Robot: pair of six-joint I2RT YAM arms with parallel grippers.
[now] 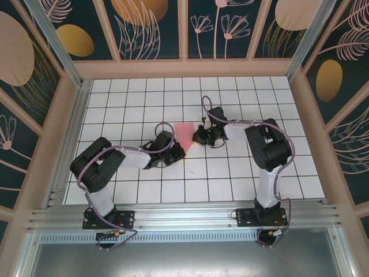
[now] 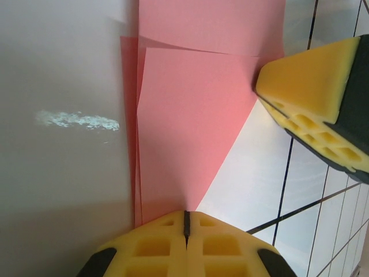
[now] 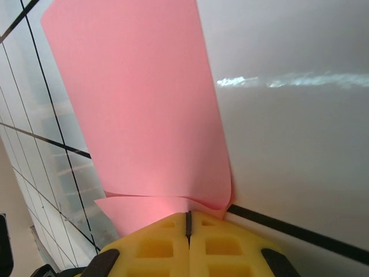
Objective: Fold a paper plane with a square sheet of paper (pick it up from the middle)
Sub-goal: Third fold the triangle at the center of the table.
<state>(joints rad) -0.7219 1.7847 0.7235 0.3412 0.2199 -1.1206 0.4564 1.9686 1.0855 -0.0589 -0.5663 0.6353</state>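
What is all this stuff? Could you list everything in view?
sheet of paper: one, salmon pink, partly folded, mid-table between the grippers
table: one, white tiles with dark grid lines, inside the enclosure
wall panels: several, dark teal with gold and pink plant designs, around the table
frame rail: silver metal, along the near edge
left arm: one, black and grey, near left
right arm: one, black and grey, near right
left gripper: one, yellow pads, shut on the paper's tip
right gripper: one, yellow pads, shut on the paper's edge
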